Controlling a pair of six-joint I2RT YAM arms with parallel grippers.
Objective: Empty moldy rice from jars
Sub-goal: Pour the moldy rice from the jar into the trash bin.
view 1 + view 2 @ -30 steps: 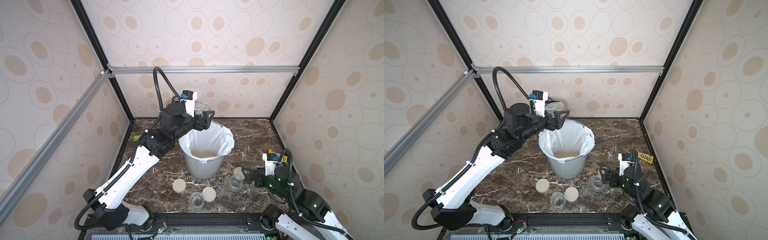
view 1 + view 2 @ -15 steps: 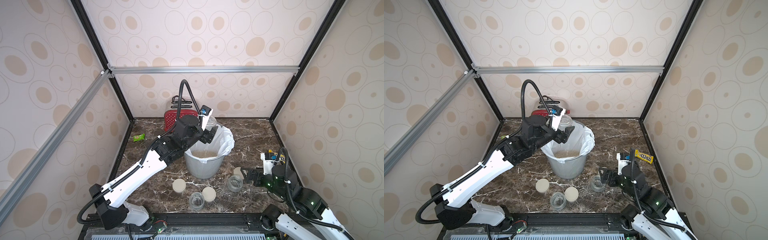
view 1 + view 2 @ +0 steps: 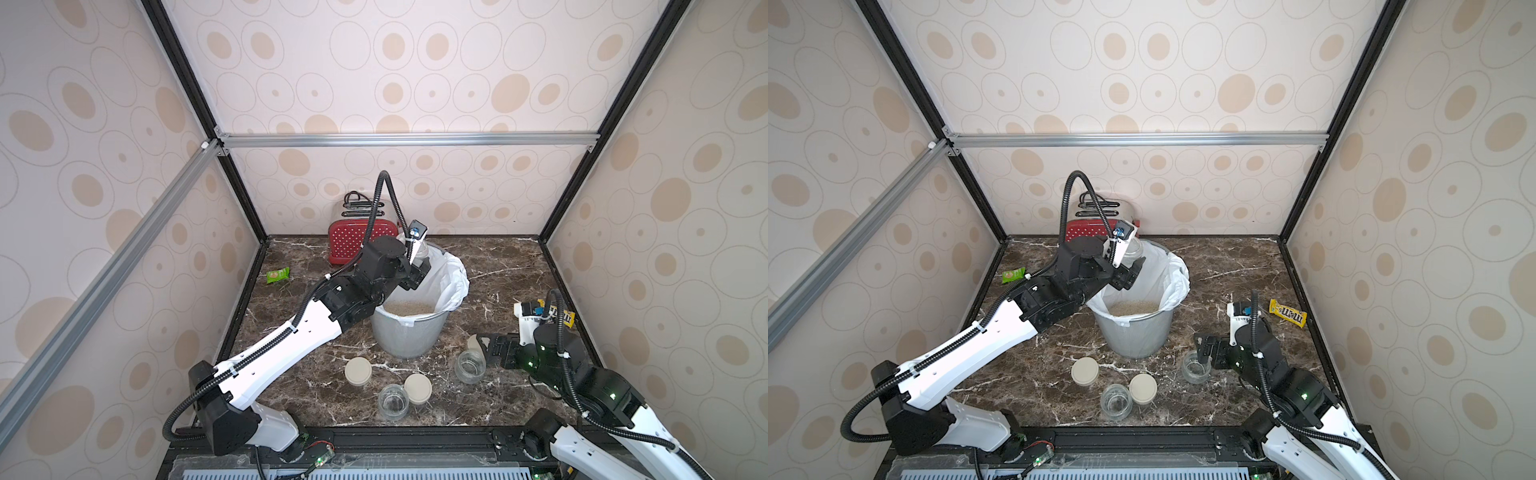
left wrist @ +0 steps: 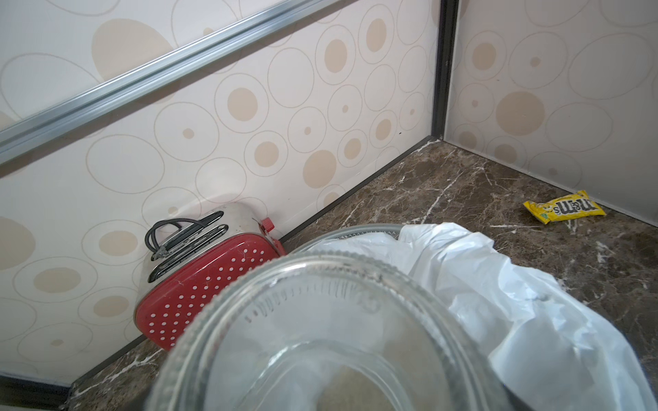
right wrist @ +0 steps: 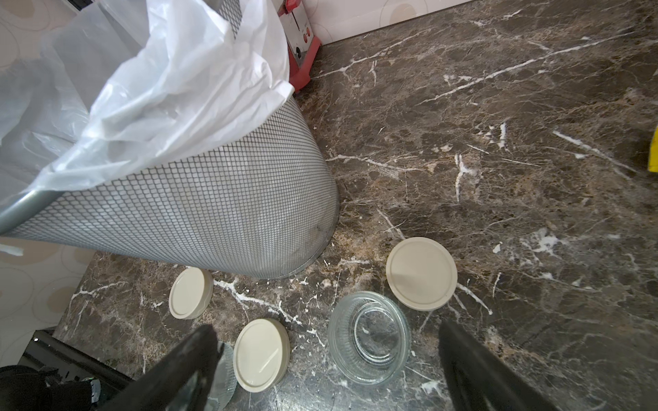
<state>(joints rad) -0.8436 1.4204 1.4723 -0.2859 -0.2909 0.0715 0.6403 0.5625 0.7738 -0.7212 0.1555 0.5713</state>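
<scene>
**Left fingers hidden behind glass; rice lies in the bin**

Nearest you, the front jar stands open and clear. In the right wrist view a black finger covers most of it. The right gripper has its fingers spread wide and grips nothing. The right jar sits empty on the table between them, touching neither. Loose lids lie around it. In a top view that gripper hides most of the far lid.

Further back, the rice lies at the bottom of the lined bin, well apart from both grippers. The left arm covers the bin's left rim.

Above the far rim, the left gripper is clamped on the held jar, and its camera mount blocks part of the glass. In the left wrist view the held jar fills the lower frame and no fingers show. You cannot tell whether the beige patch seen through the glass is in the jar or in the bin below.

Behind that, the cable crosses the toaster.
</scene>
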